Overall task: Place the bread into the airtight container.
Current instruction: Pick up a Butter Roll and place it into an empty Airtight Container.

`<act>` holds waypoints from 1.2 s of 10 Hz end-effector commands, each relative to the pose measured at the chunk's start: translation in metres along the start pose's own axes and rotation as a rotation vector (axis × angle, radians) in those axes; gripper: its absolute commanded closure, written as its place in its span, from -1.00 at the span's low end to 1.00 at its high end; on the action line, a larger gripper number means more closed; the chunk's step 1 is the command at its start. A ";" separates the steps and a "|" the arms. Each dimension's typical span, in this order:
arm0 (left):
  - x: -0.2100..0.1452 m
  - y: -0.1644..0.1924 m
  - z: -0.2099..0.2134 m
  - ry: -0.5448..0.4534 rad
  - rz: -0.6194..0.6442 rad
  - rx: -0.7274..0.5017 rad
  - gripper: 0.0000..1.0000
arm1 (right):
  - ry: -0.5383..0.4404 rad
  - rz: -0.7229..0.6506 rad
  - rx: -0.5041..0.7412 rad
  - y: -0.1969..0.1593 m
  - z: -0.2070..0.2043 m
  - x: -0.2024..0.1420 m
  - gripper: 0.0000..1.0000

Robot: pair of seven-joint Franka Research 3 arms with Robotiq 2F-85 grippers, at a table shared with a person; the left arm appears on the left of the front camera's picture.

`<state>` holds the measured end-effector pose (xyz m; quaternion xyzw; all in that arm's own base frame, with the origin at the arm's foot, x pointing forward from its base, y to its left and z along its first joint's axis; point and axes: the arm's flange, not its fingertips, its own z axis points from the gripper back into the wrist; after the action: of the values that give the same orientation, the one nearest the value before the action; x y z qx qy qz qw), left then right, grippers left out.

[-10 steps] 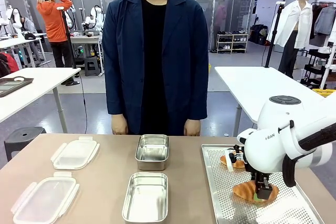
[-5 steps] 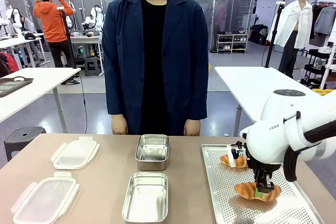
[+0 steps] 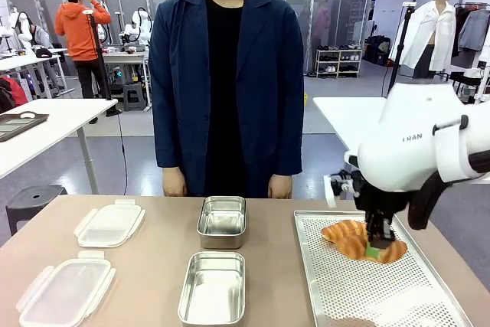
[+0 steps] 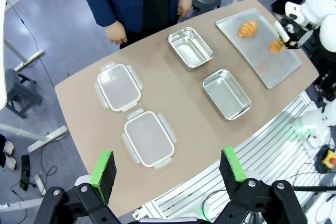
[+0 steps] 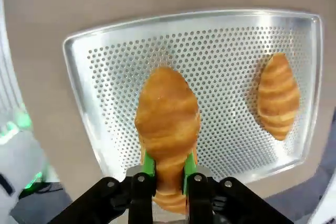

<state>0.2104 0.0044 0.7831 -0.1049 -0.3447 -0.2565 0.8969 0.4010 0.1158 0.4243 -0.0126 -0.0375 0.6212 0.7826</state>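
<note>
My right gripper point(image 3: 372, 249) is shut on a golden croissant point(image 3: 392, 251) and holds it a little above the perforated metal tray point(image 3: 367, 296) at the table's right. In the right wrist view the croissant point(image 5: 168, 119) sits between the green pads point(image 5: 148, 164), above the tray point(image 5: 210, 51). A second croissant point(image 3: 341, 230) lies on the tray behind it. Two open steel containers, one near point(image 3: 213, 287) and one far point(image 3: 222, 220), stand mid-table. My left gripper point(image 4: 168, 166) hangs open high above the table, holding nothing.
Two clear plastic lids point(image 3: 65, 290) point(image 3: 109, 223) lie on the table's left half. A person in a dark jacket point(image 3: 226, 74) stands at the far edge, hands at their sides. The tray's front half is bare.
My right gripper has lifted the croissant off the tray's front part and carried it up and toward the far side, near the second croissant.
</note>
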 end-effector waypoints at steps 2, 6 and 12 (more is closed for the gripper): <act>0.001 -0.001 0.000 -0.003 -0.017 -0.021 -1.00 | -0.008 -0.064 -0.012 0.038 0.038 0.078 0.53; 0.001 -0.001 0.000 -0.003 -0.017 -0.021 -1.00 | -0.025 -0.106 -0.051 0.076 0.049 0.199 0.53; 0.001 -0.001 0.000 -0.003 -0.017 -0.021 -1.00 | 0.004 -0.128 -0.049 0.121 0.028 0.280 0.53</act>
<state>0.2103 0.0041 0.7831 -0.1048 -0.3447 -0.2567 0.8968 0.3463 0.4098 0.4551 -0.0130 -0.0501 0.5821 0.8114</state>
